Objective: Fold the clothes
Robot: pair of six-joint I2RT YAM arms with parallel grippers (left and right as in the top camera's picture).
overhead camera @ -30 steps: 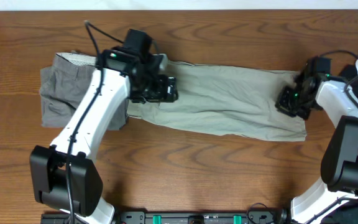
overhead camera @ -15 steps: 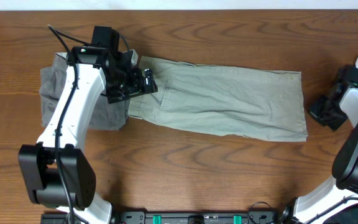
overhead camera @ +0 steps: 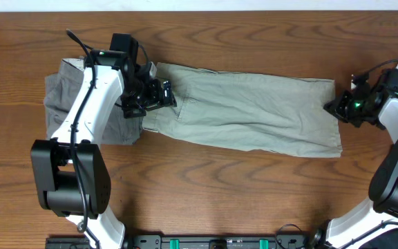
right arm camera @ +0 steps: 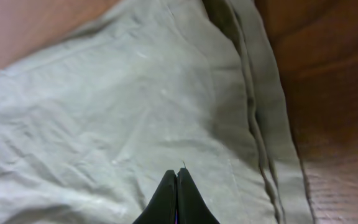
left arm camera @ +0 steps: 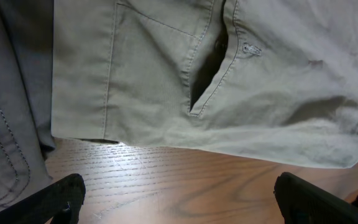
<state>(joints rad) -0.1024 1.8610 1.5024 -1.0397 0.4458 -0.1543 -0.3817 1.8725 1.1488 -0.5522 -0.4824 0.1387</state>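
Clothes (overhead camera: 206, 104): 2 garments lie on the desk (overhead camera: 220, 200). The khaki shorts (overhead camera: 268, 117) lie flat as a long strip across the centre, apparently already halved lengthwise; the crosswise folds are judged still to do. The darker grey shorts (overhead camera: 57, 104) lie at the left end, touching them. Left end effector (overhead camera: 159, 93): fully open, empty, above the khaki left end. Right end effector (overhead camera: 336, 107): closed, holding nothing, at the right hem. Surface: bare wood grain. The room is not visible.

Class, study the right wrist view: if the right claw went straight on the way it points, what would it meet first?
Most likely the khaki garment: the right claw points straight at its cloth, though the gap between them is unclear.
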